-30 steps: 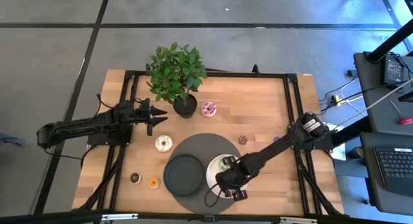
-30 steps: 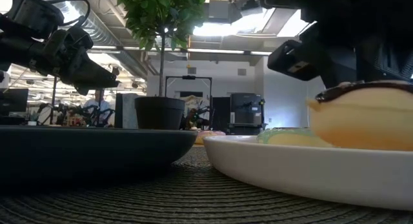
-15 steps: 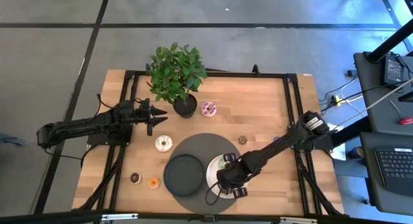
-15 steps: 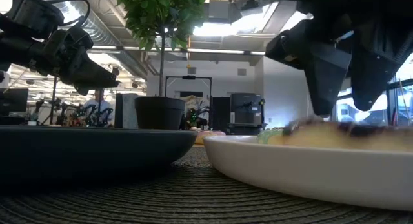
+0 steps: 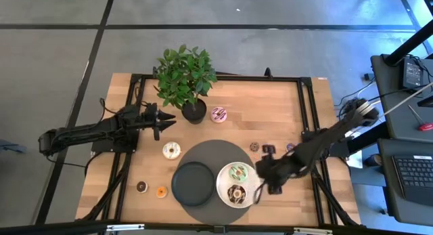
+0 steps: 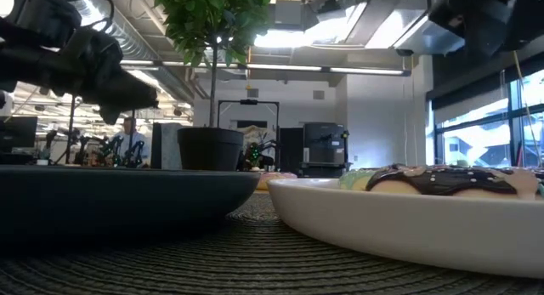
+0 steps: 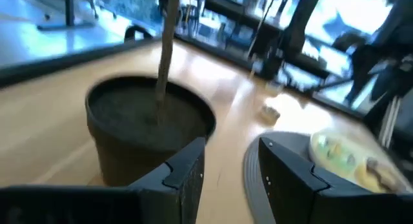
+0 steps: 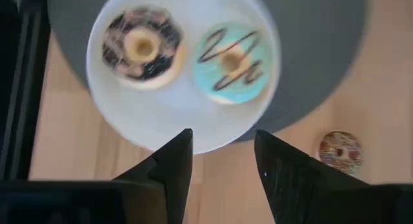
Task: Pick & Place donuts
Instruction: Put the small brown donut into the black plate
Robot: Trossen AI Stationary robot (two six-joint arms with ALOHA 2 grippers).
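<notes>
A white plate (image 5: 225,175) on a round grey mat carries a green-iced donut (image 5: 238,172) and a chocolate-sprinkled donut (image 5: 236,193), both lying flat; the right wrist view shows them as chocolate donut (image 8: 143,44) and green donut (image 8: 231,59). My right gripper (image 5: 262,183) hangs open and empty above the plate's right rim. A white donut (image 5: 171,150), a pink donut (image 5: 218,114), a tiny brown one (image 5: 141,187), an orange one (image 5: 161,191), a speckled one (image 5: 254,147) and a purple one (image 5: 289,146) rest on the wood. My left gripper (image 5: 162,118) waits open beside the plant pot.
A black plate (image 5: 193,183) sits on the mat (image 5: 213,148) left of the white plate. A potted plant (image 5: 185,76) stands at the table's far side, its pot (image 7: 151,124) right in front of the left gripper (image 7: 226,179). Bare wood lies at the far right.
The right gripper let go of the chocolate-sprinkled donut over the white plate, then rose and drew back toward the table's right edge. The donut, held tilted above the plate before, now lies flat on it next to the green one. The left arm rose a little.
</notes>
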